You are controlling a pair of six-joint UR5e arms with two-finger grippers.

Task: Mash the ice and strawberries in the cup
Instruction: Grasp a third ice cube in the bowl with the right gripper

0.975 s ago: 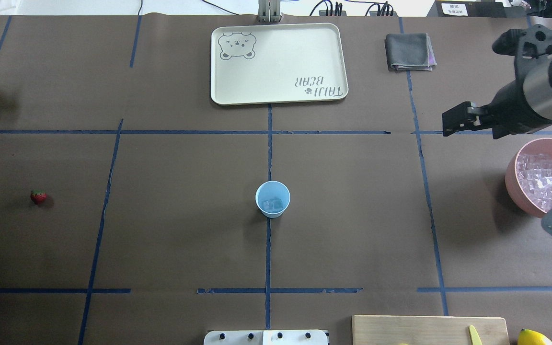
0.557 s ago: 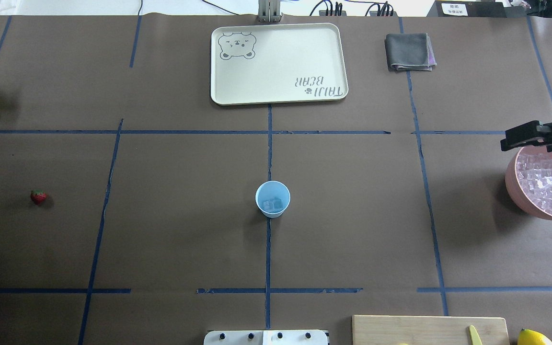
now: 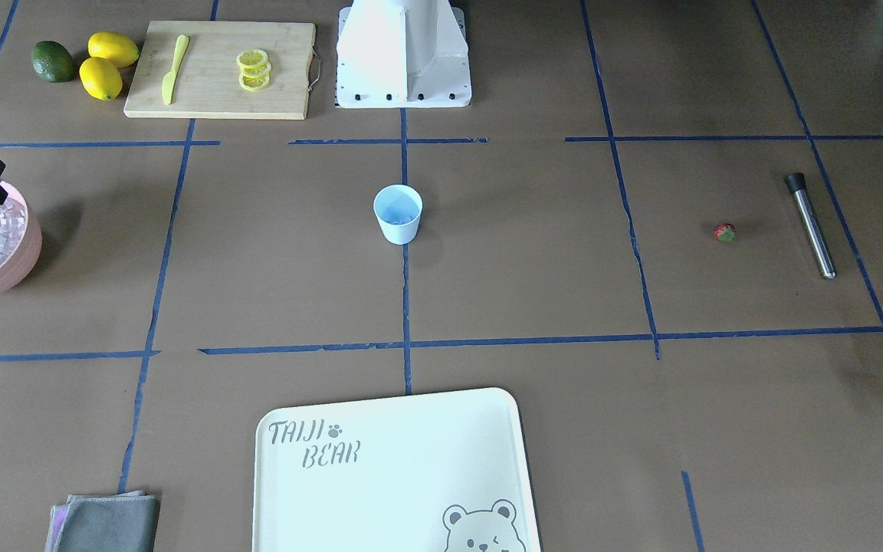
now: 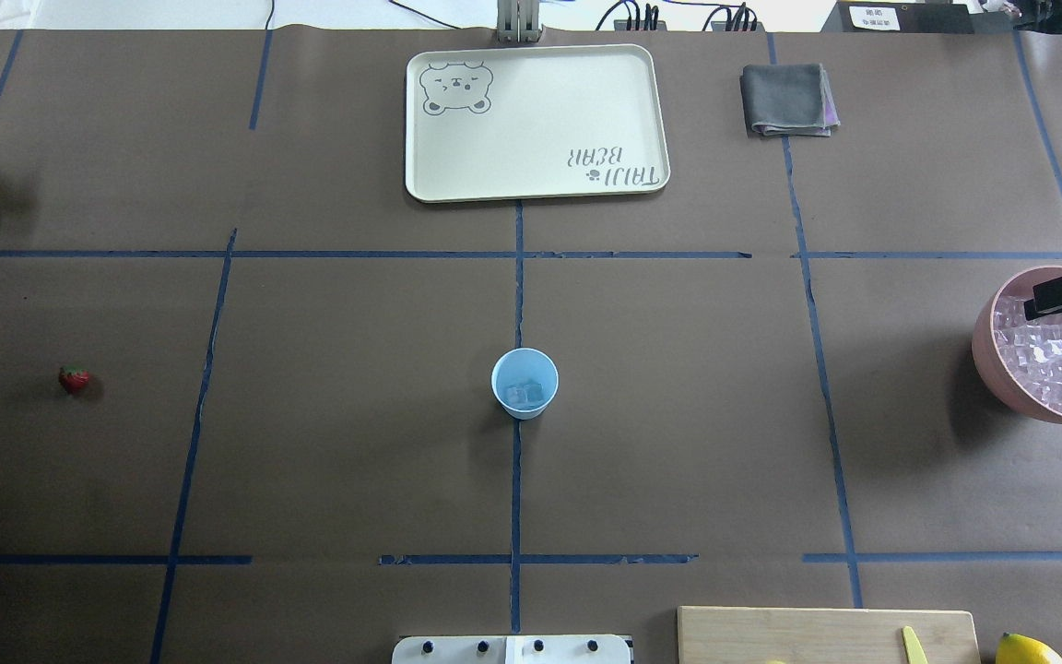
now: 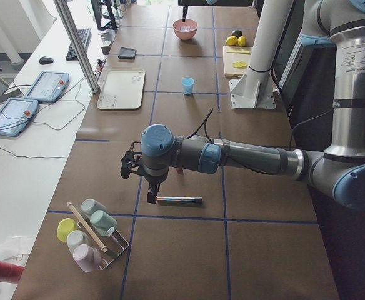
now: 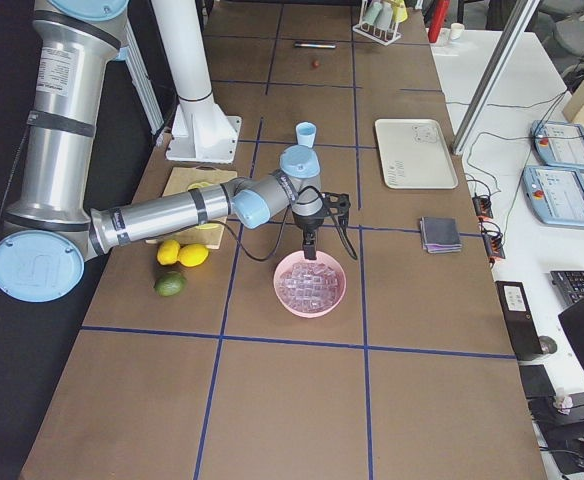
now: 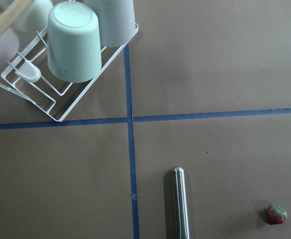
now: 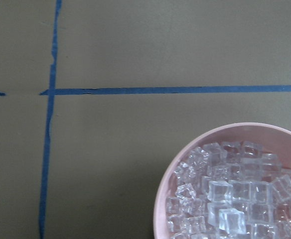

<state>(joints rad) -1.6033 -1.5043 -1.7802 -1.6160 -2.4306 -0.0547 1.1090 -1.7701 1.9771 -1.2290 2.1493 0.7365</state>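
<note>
right gripper (image 4: pixel 1050 297) shifted over pink bowl (image 4: pixel 982 355) of ice (image 4: pixel 1047 358)

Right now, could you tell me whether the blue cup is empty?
Not empty: the upright cup holds a few ice cubes at its bottom; the strawberry lies apart.

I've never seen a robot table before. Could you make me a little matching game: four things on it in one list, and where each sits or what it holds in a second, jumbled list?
Things:
1. strawberry
2. light-blue cup
3. pink bowl
4. lemon slices

Places or states:
A. on the wooden cutting board
B. heaped with ice cubes
C. lying near a metal rod, not touching it
D. standing upright on a blue tape line

Pairs: 1-C, 2-D, 3-B, 4-A
</note>
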